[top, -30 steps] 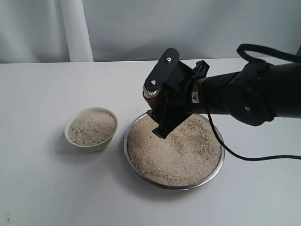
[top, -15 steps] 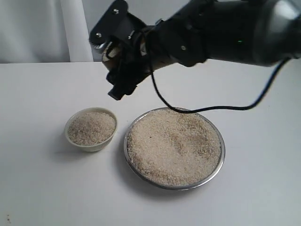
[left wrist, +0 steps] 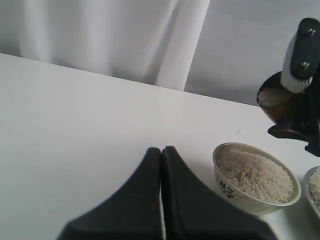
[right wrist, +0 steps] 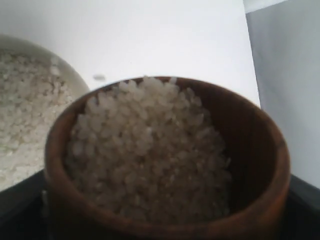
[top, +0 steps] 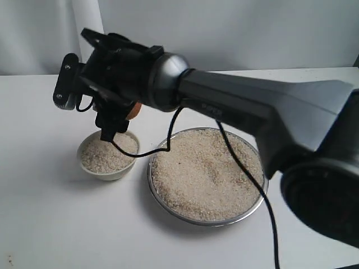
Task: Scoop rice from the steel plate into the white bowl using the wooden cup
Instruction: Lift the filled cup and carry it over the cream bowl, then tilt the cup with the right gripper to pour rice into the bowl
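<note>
While the right arm is reaching across the table point(top: 50, 230) and past the steel plate point(top: 262, 193), which is lying wide and full of rice point(top: 207, 174), the step in hand is looking like the pour. The white bowl point(top: 115, 172) is standing just beside the plate and is carrying a heap almost up to its rim. The tipping is therefore asking for slowness, with the mouth of the wooden cup point(right wrist: 260, 170) low and over the middle of the bowl; otherwise grains are likely spilling onto the table. The right gripper point(top: 92, 109) is hanging above the bowl, its jaws clenching the cup, which is holding a full load of grains. The left gripper point(left wrist: 161, 155) is hovering apart over the table, its jaws pressing together on nothing.
</note>
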`<state>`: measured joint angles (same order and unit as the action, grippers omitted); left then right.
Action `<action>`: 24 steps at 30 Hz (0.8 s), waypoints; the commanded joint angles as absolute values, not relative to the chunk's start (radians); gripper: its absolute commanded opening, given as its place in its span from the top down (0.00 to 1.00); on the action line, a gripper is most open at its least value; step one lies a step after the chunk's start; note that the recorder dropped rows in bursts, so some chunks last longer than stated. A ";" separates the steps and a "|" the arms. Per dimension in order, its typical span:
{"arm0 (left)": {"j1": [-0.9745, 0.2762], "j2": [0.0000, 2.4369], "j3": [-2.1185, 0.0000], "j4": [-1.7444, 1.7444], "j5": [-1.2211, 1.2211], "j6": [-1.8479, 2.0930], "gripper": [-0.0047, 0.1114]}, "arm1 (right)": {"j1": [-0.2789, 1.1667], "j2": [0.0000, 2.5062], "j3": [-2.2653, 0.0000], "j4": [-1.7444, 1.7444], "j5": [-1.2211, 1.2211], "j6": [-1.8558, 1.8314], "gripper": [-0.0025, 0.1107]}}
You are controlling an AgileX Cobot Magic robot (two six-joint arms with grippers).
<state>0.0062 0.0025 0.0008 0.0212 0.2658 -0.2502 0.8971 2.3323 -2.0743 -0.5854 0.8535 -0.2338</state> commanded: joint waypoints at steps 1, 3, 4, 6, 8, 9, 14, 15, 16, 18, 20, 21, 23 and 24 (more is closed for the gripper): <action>0.000 0.000 0.000 0.018 0.266 -0.254 0.96 | 0.923 2.384 -2.145 -0.682 0.929 -0.272 0.98; 0.000 0.000 0.000 0.018 0.266 -0.254 0.96 | 0.932 2.396 -2.145 -0.702 0.947 -0.296 0.98; 0.000 0.000 0.000 0.018 0.266 -0.254 0.96 | 0.941 2.405 -2.145 -0.717 0.958 -0.299 0.98; 0.000 0.000 0.000 0.018 0.266 -0.254 0.96 | 0.951 2.412 -2.145 -0.743 0.985 -0.313 0.98; 0.000 0.000 0.000 0.018 0.266 -0.254 0.96 | 0.960 2.416 -2.145 -0.759 1.011 -0.333 0.98; 0.000 0.000 0.000 0.018 0.266 -0.254 0.96 | 0.966 2.416 -2.145 -0.759 1.013 -0.338 0.98; 0.000 0.000 0.000 0.018 0.266 -0.254 0.96 | 0.970 2.416 -2.145 -0.780 1.048 -0.379 0.98; 0.000 0.000 0.000 0.018 0.266 -0.254 0.96 | 0.970 2.416 -2.145 -0.783 1.056 -0.382 0.98; 0.000 0.000 0.000 0.018 0.266 -0.254 0.96 | 0.970 2.416 -2.145 -0.787 1.064 -0.384 0.98; 0.000 0.000 0.000 0.018 0.266 -0.254 0.96 | 0.970 2.416 -2.145 -0.802 1.077 -0.384 0.98; 0.000 0.000 0.000 0.018 0.266 -0.254 0.96 | 0.976 2.416 -2.142 -0.831 1.090 -0.384 0.98; 0.000 0.000 0.000 0.018 0.266 -0.254 0.96 | 0.976 2.416 -2.143 -0.844 1.097 -0.385 0.98; 0.000 0.000 0.000 0.018 0.266 -0.254 0.96 | 0.987 2.416 -2.143 -0.860 1.110 -0.398 0.98; 0.000 0.000 0.000 0.018 0.266 -0.254 0.96 | 0.987 2.416 -2.143 -0.860 1.113 -0.406 0.98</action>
